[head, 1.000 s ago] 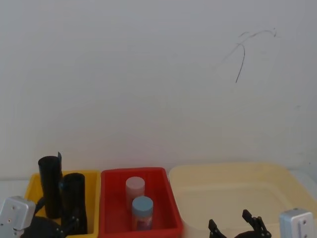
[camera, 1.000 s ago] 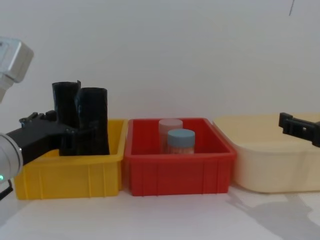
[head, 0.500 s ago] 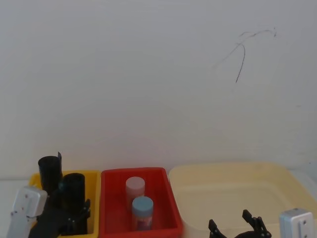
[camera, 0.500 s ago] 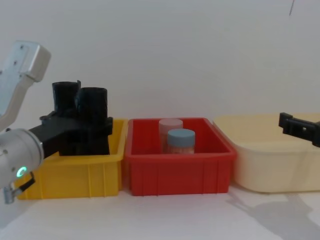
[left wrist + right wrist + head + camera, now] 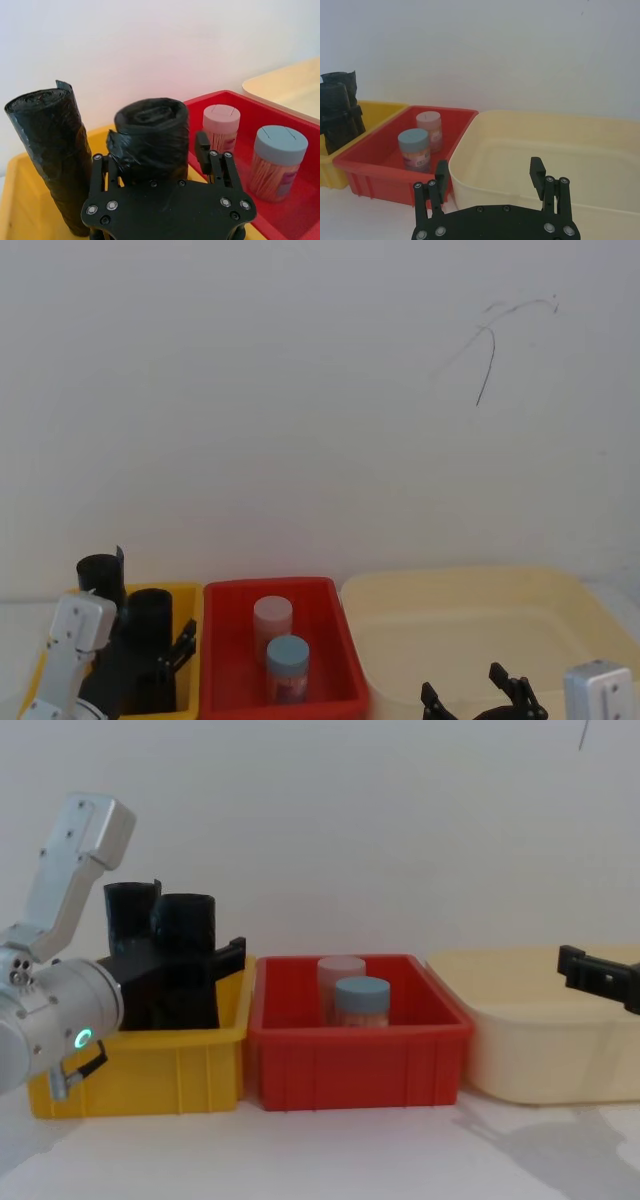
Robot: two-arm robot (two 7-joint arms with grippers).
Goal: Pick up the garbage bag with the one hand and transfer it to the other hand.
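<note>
**A:** Why is the left end effector (image 5: 152, 160) placed like that?

**B:** Its fingers are spread wide on either side of the bag (image 5: 188, 925) and grip nothing. I'd say it is lined up to close. The bag stands upright between them in the yellow bin (image 5: 150, 1070). It is a black, glossy, lumpy roll with an even top.

**A:** And the right end effector (image 5: 489, 167)?

**B:** It is open and empty, above the tub (image 5: 580, 122), probably placed to receive the bag.
</note>
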